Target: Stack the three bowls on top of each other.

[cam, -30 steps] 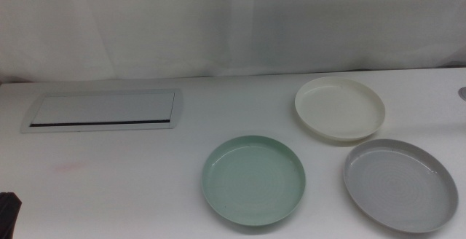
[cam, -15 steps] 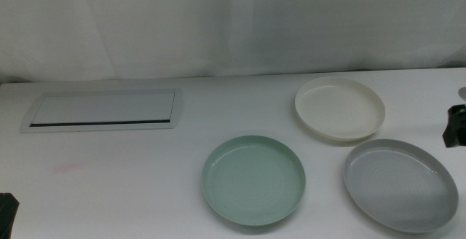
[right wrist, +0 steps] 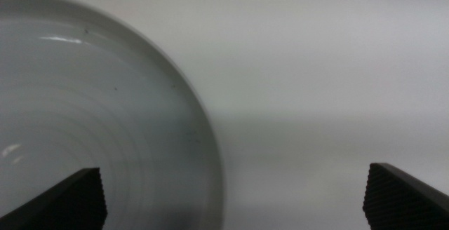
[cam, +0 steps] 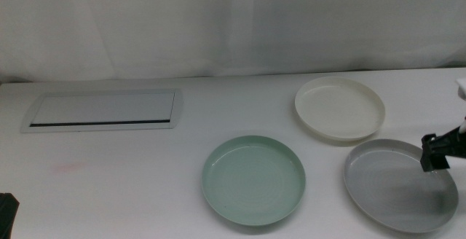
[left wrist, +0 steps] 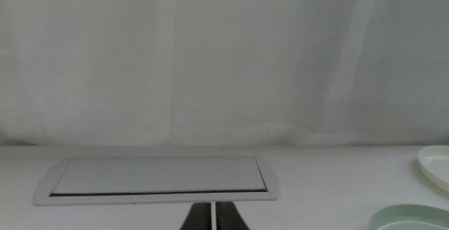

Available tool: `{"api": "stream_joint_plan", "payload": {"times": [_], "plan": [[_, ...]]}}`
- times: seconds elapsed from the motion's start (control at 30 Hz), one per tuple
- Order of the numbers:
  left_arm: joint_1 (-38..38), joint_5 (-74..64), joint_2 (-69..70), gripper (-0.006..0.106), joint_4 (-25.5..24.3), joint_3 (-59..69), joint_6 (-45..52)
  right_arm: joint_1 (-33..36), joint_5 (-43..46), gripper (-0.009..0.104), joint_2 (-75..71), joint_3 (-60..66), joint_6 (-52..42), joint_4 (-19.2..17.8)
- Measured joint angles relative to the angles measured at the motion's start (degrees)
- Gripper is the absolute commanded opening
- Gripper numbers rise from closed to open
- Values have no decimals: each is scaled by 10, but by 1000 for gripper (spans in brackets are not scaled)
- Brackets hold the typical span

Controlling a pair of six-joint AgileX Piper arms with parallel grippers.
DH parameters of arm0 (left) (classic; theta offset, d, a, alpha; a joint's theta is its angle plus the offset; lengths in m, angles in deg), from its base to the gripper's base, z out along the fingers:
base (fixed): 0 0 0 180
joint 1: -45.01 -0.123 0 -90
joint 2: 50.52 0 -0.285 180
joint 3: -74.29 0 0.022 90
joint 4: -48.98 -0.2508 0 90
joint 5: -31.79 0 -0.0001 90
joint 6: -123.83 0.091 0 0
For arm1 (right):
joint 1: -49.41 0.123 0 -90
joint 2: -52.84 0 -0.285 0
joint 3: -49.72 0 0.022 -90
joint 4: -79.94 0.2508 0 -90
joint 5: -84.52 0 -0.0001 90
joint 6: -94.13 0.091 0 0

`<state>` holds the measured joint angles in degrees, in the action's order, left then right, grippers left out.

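Note:
Three bowls sit on the white table: the mint green bowl (cam: 253, 181) at front centre, the cream white bowl (cam: 339, 108) behind it to the right, and the grey bowl (cam: 400, 184) at front right. My right gripper (cam: 432, 154) comes in from the right and hangs over the grey bowl's far right rim. In the right wrist view its jaws stand wide open (right wrist: 235, 202) astride the grey bowl's rim (right wrist: 208, 161), holding nothing. My left gripper (cam: 6, 207) waits at the bottom left corner, its jaws (left wrist: 211, 217) shut and empty.
A flat rectangular white panel (cam: 103, 110) lies at the back left, also in the left wrist view (left wrist: 158, 178). A white curtain backs the table. Edges of the mint bowl (left wrist: 414, 217) and cream bowl (left wrist: 436, 165) show in the left wrist view.
My right gripper has come in from the right edge and moved forward and left, from beside the cream bowl to over the grey bowl's rim. The bowls and left arm have not moved.

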<state>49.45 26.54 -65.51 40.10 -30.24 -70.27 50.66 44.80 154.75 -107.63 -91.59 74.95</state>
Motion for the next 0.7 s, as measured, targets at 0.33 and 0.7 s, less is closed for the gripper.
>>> {"api": "stream_joint_plan", "payload": {"times": [0.33,0.7], "plan": [[0,0,0,-3,0,0,0,0,65,103,37,53,-1,-1],[0,0,0,-3,0,0,0,0,83,63,43,53,1,1]]}}
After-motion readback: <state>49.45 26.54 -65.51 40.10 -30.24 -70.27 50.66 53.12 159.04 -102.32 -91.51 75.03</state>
